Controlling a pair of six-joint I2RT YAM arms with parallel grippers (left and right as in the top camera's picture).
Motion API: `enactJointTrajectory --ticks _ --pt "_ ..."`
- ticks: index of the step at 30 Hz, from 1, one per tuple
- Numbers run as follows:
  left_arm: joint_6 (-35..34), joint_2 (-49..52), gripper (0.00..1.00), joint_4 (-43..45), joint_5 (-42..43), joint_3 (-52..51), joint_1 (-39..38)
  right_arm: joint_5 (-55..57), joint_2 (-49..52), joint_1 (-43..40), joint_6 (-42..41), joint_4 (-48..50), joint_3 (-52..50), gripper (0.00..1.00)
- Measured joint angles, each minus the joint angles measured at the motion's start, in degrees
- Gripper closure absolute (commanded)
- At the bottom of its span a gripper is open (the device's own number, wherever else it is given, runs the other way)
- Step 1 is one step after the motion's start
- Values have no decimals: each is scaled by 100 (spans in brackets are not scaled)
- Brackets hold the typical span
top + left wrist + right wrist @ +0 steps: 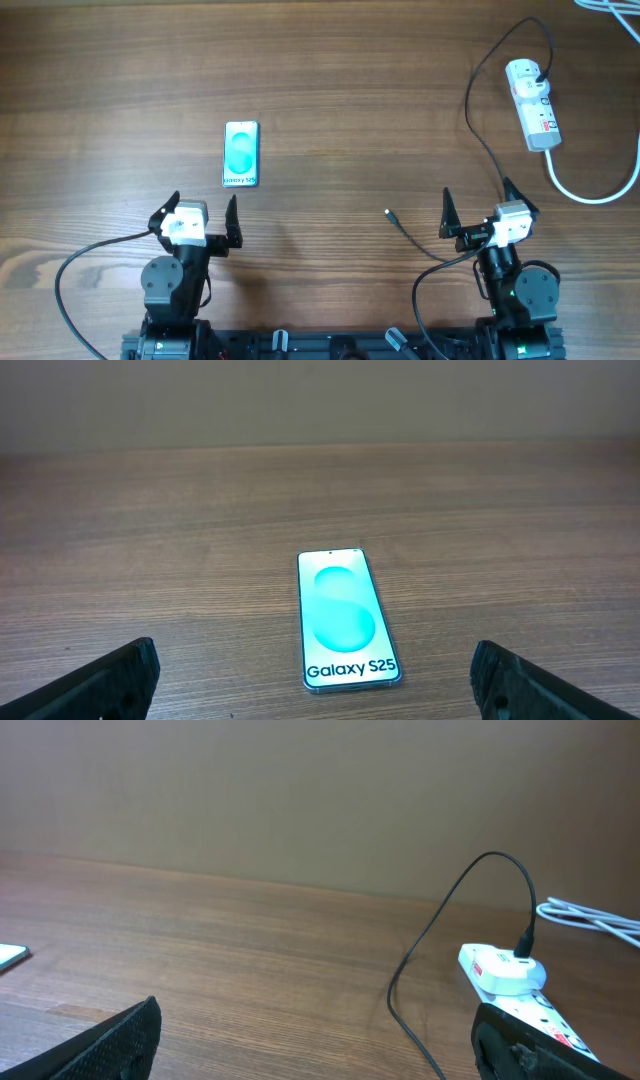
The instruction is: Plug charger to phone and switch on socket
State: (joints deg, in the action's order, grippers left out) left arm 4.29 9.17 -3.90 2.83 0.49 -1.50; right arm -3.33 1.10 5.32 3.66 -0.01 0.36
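Observation:
The phone (pixel 241 154) lies flat at left centre, screen lit teal, just beyond my left gripper (pixel 201 203), which stands open and empty. In the left wrist view the phone (pixel 345 615) lies between and ahead of the two fingers of the left gripper (pixel 314 652). The socket (pixel 532 117) sits at the far right with the charger (pixel 468 100) plugged in. Its black cable loops down past my right gripper (pixel 477 192), and the loose tip (pixel 388 212) rests left of that gripper. The right gripper (pixel 317 1012) is open, with the socket (pixel 505 970) and the charger cable (pixel 420 945) ahead on its right.
A thick white cord (pixel 590 190) curves from the socket towards the right edge, and it shows as the white cord (pixel 590 915) behind the socket in the right wrist view. The robots' own black cables (pixel 70 270) trail at the front by the arm bases.

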Motion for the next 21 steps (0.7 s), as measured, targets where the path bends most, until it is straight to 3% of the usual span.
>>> enactJointTrajectory --ticks 11,18,21 --pt "129 0 0 63 -4 -2 0 0 0 0 0 0 0 0" --pt "269 2 0 1388 264 -9 0 0 2 0 0 -2 0 0" --pt "76 0 0 1237 323 157 0 0 2 0 0 -2 0 0"
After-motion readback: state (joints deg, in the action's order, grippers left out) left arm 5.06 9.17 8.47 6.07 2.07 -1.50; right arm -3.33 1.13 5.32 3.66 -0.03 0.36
